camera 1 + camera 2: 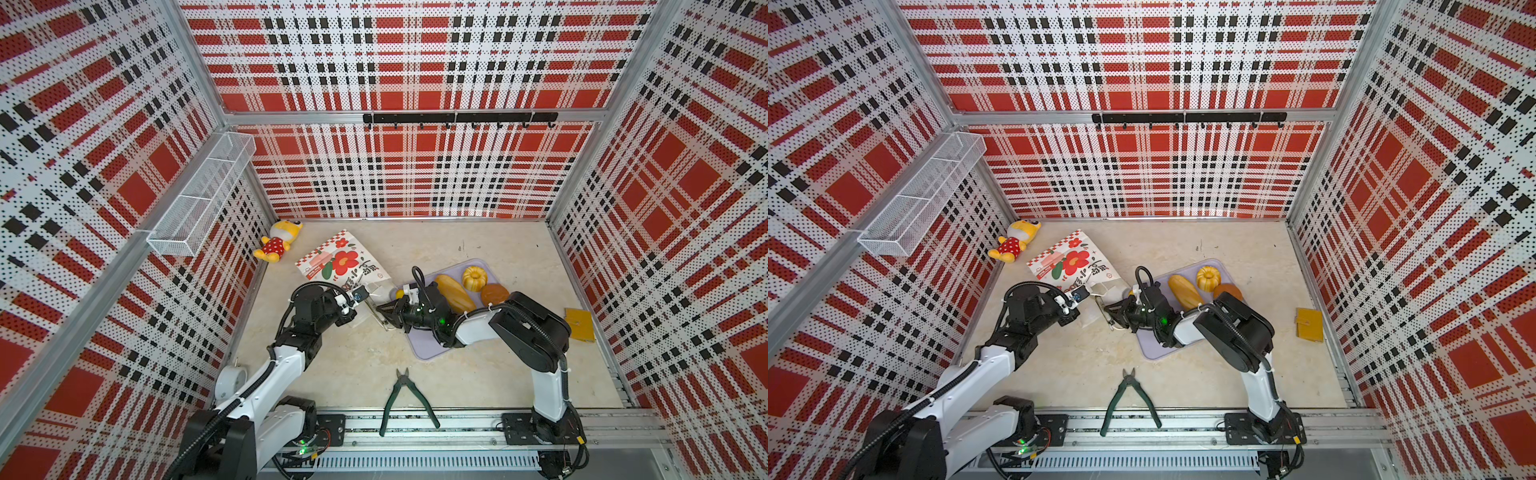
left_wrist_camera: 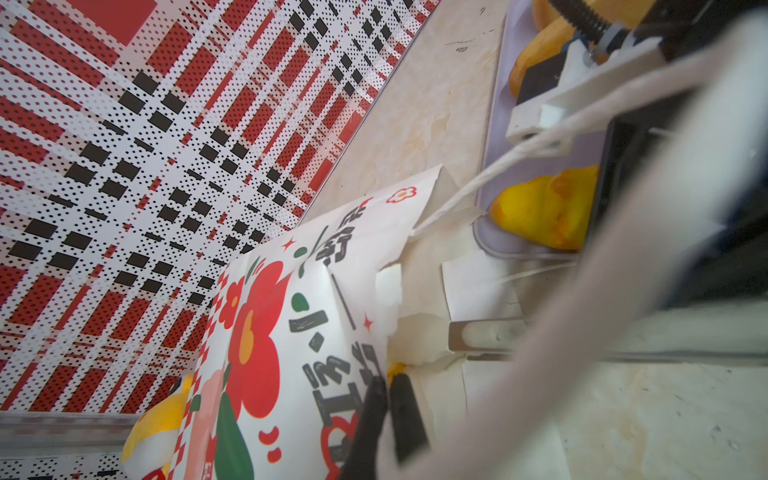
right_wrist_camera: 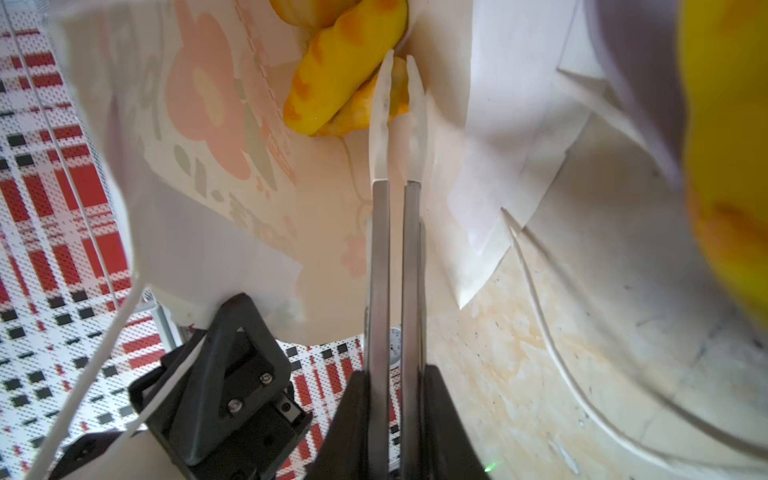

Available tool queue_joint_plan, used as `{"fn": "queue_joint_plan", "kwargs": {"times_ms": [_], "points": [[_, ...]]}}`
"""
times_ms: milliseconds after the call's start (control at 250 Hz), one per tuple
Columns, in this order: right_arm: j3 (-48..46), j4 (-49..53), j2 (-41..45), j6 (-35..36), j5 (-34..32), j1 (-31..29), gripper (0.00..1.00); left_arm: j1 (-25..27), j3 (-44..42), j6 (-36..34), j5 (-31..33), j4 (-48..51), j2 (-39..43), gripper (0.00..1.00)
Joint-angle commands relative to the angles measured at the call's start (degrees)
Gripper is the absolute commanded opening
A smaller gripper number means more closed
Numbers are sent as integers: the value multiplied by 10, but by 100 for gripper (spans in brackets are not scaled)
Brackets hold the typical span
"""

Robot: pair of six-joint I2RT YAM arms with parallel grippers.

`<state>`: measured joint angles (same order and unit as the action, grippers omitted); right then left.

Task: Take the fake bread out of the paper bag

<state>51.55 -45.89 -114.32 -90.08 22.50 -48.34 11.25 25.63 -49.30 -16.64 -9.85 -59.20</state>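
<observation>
The paper bag (image 1: 332, 262) (image 1: 1065, 262) lies on its side, white with red flowers, mouth toward the lilac tray (image 1: 428, 351). My left gripper (image 2: 390, 380) is shut on the bag's upper rim (image 2: 386, 332), holding the mouth up. My right gripper (image 1: 390, 311) (image 3: 395, 374) is shut on metal tongs (image 3: 380, 249), which reach into the bag. Their white tips (image 3: 384, 104) pinch the end of a yellow fake bread (image 3: 361, 108) lying under another one (image 3: 345, 75). On the tray sit a long loaf (image 1: 455, 293), a fluted cake (image 1: 473, 277), a brown bun (image 1: 494, 294) and a small yellow bread (image 2: 544, 212).
A yellow plush doll (image 1: 276, 243) lies in the far left corner. Green-handled pliers (image 1: 405, 399) lie near the front rail. A yellow card holder (image 1: 579, 324) lies by the right wall. A wire basket (image 1: 199, 199) hangs on the left wall.
</observation>
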Motion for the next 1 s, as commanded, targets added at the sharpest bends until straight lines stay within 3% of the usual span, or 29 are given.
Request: {"fn": "queue_joint_plan", "kwargs": {"times_ms": [0, 20, 424, 736, 992], "points": [[9, -36, 31, 23, 0, 1, 5, 7, -6, 2, 0, -20, 4, 0], [8, -31, 37, 29, -1, 1, 0, 7, -5, 5, 4, -22, 4, 0], [-14, 184, 223, 223, -61, -5, 0, 13, 49, 156, 127, -32, -23, 0], [-44, 319, 323, 300, -109, -20, 0, 17, 117, 264, 188, -1, -35, 0], [-61, 390, 391, 344, -151, -24, 0, 27, 137, 280, 196, 15, -39, 0]]}}
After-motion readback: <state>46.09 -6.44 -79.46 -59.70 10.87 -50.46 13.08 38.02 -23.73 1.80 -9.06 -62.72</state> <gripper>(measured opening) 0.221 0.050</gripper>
